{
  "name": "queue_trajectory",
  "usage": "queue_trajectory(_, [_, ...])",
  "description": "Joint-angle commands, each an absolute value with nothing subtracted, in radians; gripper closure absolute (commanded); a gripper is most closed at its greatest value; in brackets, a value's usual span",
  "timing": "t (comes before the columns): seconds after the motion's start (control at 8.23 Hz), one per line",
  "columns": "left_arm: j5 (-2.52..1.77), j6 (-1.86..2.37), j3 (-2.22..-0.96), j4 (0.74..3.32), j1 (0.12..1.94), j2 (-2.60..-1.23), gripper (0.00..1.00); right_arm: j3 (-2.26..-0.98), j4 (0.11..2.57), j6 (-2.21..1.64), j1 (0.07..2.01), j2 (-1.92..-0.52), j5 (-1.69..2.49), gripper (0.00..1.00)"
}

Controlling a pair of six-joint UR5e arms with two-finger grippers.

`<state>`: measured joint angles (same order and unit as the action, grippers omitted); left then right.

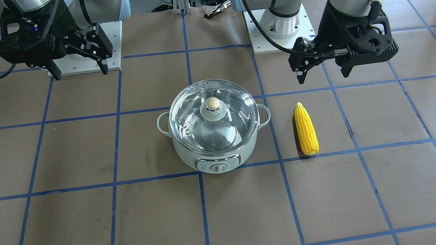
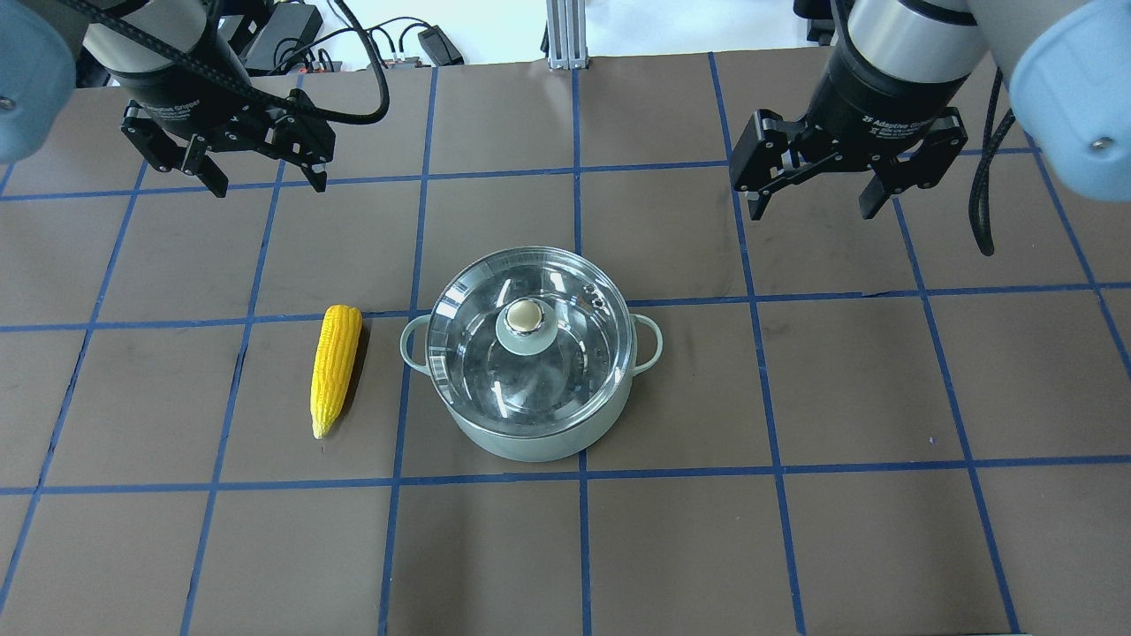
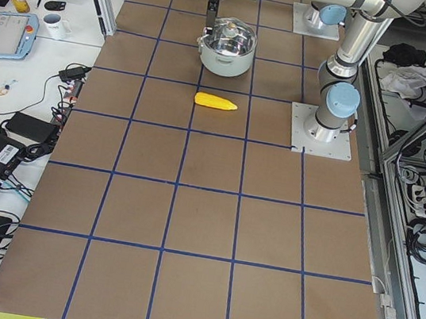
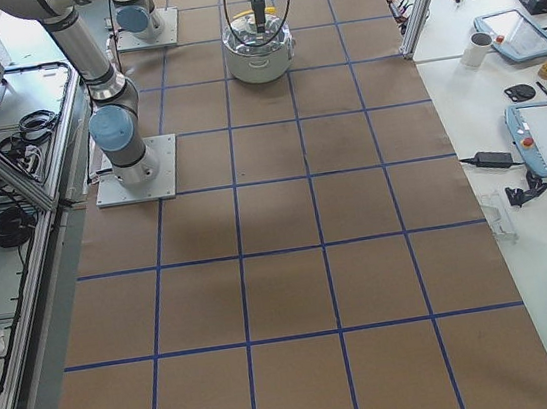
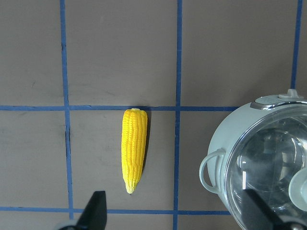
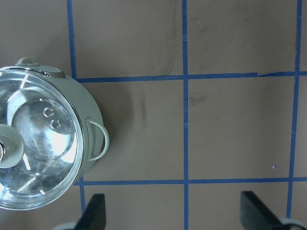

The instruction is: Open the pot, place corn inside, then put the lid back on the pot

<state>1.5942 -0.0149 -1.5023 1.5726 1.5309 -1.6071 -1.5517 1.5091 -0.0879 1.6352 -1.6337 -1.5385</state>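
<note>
The nearest stretch of the counter (image 1: 89, 232), along the bottom of the front-facing view, is brown sheeting crossed by blue tape lines (image 1: 204, 217).

Further in, at the middle of the frame, stands the pot (image 1: 188, 156). It is upright, and its dial (image 1: 218, 168) faces the lower edge. The lid (image 1: 237, 111) sits square on the rim and closes the pot, with its knob (image 1: 212, 104) at the centre. Through the glass only the shiny steel inside shows. Two loop handles (image 1: 163, 125) stick out to the frame's left and right.

To the right of the pot, apart from it, the corn (image 1: 306, 130) lies flat on the counter. Its blunt end reaches a tape line and its pointed tip aims at the top of the frame. In the left wrist view the corn (image 5: 134, 148) lies mid-frame, with the pot (image 5: 225, 139) at the right edge.

Beyond these, in the upper right, the left gripper (image 1: 323, 76) hangs in the air with its fingers spread wide, holding nothing. In the upper left the right gripper (image 1: 79, 71) hangs likewise, spread and empty. The right wrist view has the pot (image 6: 93, 120) at its left edge.

Farthest back are the arms' base plates (image 1: 277, 30).
</note>
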Motion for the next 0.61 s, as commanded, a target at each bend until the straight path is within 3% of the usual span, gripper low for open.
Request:
queue_trajectory(0.0, [1.591,-0.023,-1.505,1.574,1.531,-1.609,0.0,-1.552,1.511,-0.084,1.635,-1.634,-1.529,0.0])
queue_trajectory(0.49, [1.595,-0.254,-1.566,1.46,1.418,-1.672,0.0,-1.552,1.511,-0.075,1.634,-1.634,-1.526,0.0])
